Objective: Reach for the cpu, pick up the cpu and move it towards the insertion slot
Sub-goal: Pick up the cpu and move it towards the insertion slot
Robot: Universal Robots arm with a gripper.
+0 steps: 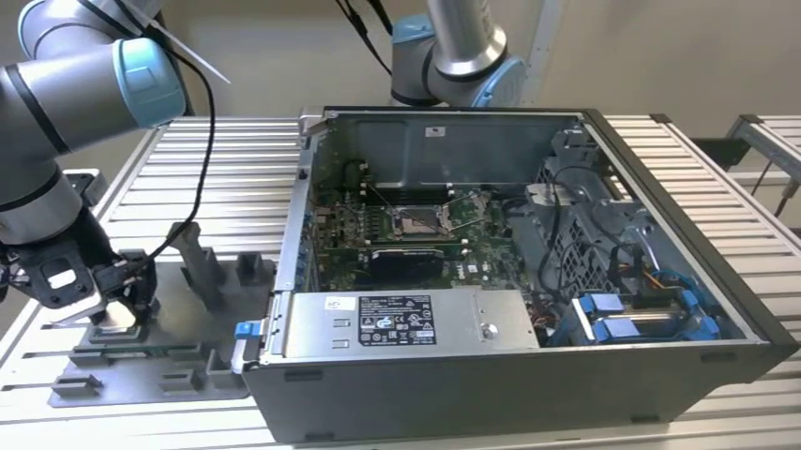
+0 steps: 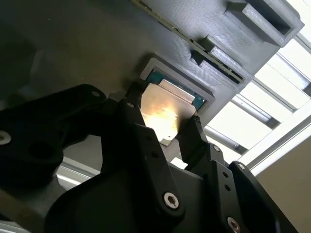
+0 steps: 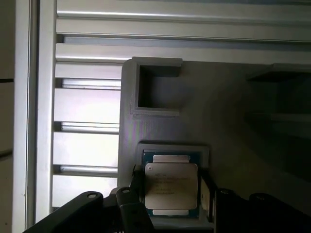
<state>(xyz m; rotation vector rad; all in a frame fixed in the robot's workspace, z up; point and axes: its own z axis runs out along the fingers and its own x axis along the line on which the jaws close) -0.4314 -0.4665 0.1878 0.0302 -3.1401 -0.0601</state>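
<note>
The hand [image 1: 116, 314] is lowered onto the grey fixture [image 1: 163, 361] on the surface [image 1: 213, 178]. Its fingers [image 3: 137, 187] are pressed against opposite edges of the cpu [image 3: 171, 184], which is seated between them in the fixture's recess. Fine print is carried on the cpu's face. The insertion slot [image 1: 417, 222] lies well apart from the hand, inside the computer case [image 1: 526, 384], behind a white label [image 1: 394, 321].

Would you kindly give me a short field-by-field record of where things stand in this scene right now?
gripper: low over the grey fixture, at the exterior view's left, right at the cpu
cpu: lying flat in its fixture recess, not lifted
insertion slot: on the green board inside the open computer case, far from the gripper
task stage: grasp; cpu not yet picked up
</note>
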